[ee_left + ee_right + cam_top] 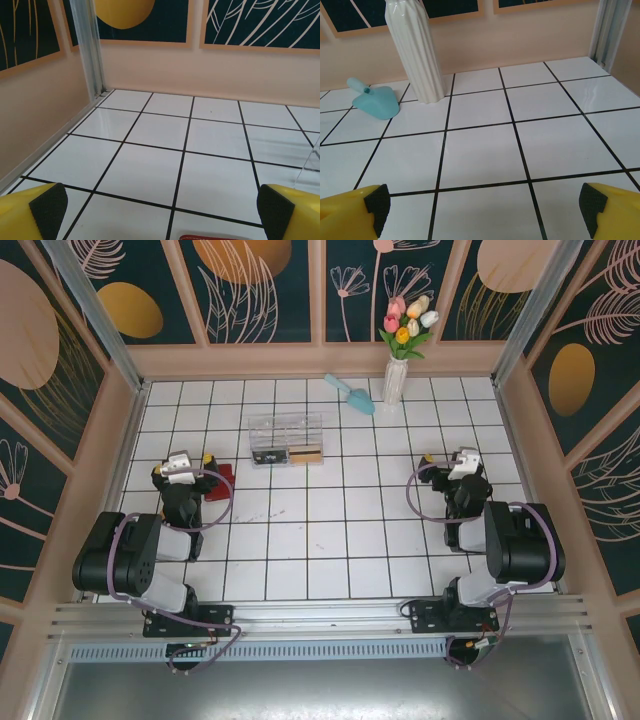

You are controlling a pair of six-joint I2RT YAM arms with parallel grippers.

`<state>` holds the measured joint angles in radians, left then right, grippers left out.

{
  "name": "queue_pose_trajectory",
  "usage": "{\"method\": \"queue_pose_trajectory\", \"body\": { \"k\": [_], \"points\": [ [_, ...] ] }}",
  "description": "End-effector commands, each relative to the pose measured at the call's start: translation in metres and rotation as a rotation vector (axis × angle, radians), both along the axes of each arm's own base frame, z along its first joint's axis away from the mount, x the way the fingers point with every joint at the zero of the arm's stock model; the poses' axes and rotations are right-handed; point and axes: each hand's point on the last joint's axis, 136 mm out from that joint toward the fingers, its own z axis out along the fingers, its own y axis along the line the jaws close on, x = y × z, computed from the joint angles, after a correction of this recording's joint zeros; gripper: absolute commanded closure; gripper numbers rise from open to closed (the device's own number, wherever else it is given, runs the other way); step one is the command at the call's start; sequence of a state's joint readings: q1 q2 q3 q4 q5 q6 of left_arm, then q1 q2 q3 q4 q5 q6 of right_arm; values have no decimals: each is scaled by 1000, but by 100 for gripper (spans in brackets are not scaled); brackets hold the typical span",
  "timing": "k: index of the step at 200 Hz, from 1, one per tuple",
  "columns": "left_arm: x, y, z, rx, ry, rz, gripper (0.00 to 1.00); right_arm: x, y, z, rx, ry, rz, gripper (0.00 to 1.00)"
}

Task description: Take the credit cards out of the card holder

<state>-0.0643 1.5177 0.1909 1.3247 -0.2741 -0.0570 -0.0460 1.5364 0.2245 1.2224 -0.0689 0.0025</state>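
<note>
Tiled table (pixel 330 540): no loose card identifiable. Left gripper (pixel 182 464) and right gripper (pixel 455 460): jaws spread wide, holding nothing. Card holder (pixel 224 478): lies just beside the left gripper. Credit cards: judged inside it. Removal not yet begun.

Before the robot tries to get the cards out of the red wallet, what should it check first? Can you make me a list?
1. Left gripper open and empty: ok.
2. Right gripper open and empty: ok.
3. Card holder found: ok, it lies right beside the left gripper.
4. Card holder open: cannot tell, the left arm hides part of it.
5. Credit cards in sight for a grab: cannot tell.
6. Clear box out of the way: ok, it stands apart, farther back.
</note>
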Motion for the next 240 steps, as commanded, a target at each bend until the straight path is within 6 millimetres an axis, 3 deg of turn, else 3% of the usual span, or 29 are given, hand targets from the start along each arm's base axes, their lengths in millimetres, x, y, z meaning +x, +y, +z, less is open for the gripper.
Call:
{"method": "queue_pose_trajectory", "body": {
  "k": [1,139,182,197,204,222,240],
  "points": [
    [4,4,6,-14,-25,21,1,4,3,7,0,-24,12,1],
    [6,4,6,-18,-20,19,1,5,1,7,7,-20,12,1],
    [11,15,15,-33,25,78,1,5,-2,8,5,-22,-15,1],
    [19,23,31,-44,70,139,1,4,0,19,-13,-30,-35,1],
    [23,28,48,-61,60,171,1,4,1,24,-13,-17,-38,1],
    [24,40,73,-168,70,270,1,7,-10,45,66,18,-123,1],
    [21,42,76,-337,130,328,1,6,-15,71,211,0,-178,1]
  ]
}}
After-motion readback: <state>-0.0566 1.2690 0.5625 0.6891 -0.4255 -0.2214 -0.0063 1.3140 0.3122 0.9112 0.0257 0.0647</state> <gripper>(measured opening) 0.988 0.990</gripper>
